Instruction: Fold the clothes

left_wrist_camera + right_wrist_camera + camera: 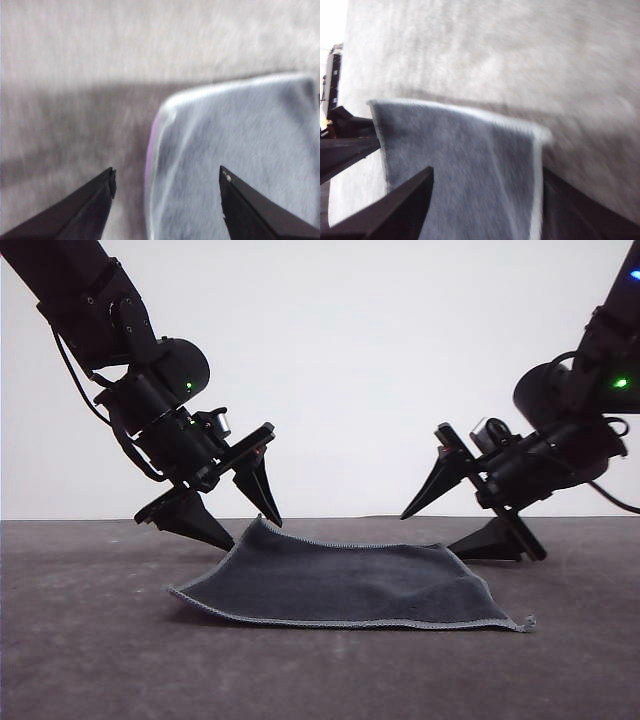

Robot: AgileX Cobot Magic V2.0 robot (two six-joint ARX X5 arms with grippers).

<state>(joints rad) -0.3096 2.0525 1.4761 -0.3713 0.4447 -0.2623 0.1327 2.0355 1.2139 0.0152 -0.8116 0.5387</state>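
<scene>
Under cloth (pixel 345 585), purple side mostly hidden

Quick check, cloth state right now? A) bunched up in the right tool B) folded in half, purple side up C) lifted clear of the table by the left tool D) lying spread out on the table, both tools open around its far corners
D: the cloth lies spread, dark grey side up, on the table; the left tool and right tool are open at its far corners, holding nothing.

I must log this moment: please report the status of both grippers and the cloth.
Left gripper open, at cloth's far left corner. Right gripper open, at far right corner. Grey cloth flat on table, unfolded. Nothing in the way.
</scene>
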